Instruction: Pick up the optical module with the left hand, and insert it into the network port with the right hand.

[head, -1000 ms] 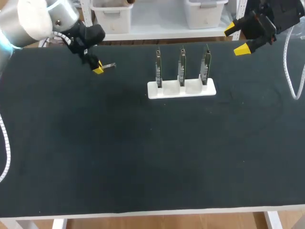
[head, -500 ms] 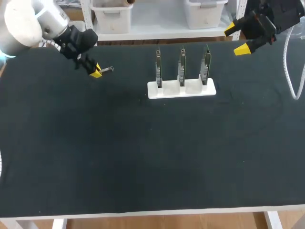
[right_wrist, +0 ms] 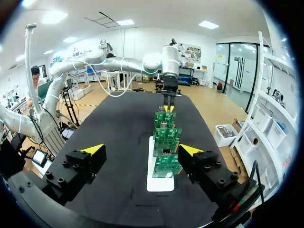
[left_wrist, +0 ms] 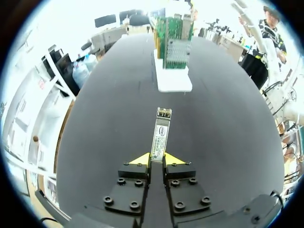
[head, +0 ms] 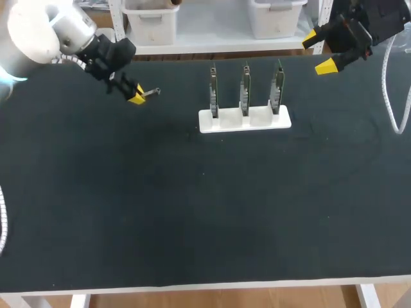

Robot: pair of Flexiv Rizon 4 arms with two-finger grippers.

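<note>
- My left arm comes in from the far left corner of the head view. Its wrist is angled down and across, so the left gripper (head: 136,95) sits over the far left part of the table (head: 192,205).
- The left gripper's fingers are pinched almost together on the module (head: 150,92), one yellow tip on each side of its rear end.
- In the left wrist view, the module (left_wrist: 160,134) sticks straight out ahead of the left gripper (left_wrist: 156,159). Most of its silver body is clear of the tips, label side up.
- The module's free end points along the table at the holder (left_wrist: 173,80), which lies well ahead of it with bare table between.
- I can't tell how high the module is above the table.
- The white holder (head: 244,119) sits at the far middle of the table with three green boards (head: 245,86) standing upright in it, side by side.
- My right arm comes in from the far right corner. The right gripper (head: 318,51) hangs over the table's far right edge, well apart from the holder.
- Its fingers are spread wide and hold nothing.
- In the right wrist view, the right gripper (right_wrist: 141,150) faces the flat sides of the boards (right_wrist: 165,137), one behind another in a row, with the holder (right_wrist: 159,180) ahead in line with the gap between its fingers.
- Beyond the boards in that view, my left arm reaches in over the table with its gripper pointing down at an angle.
</note>
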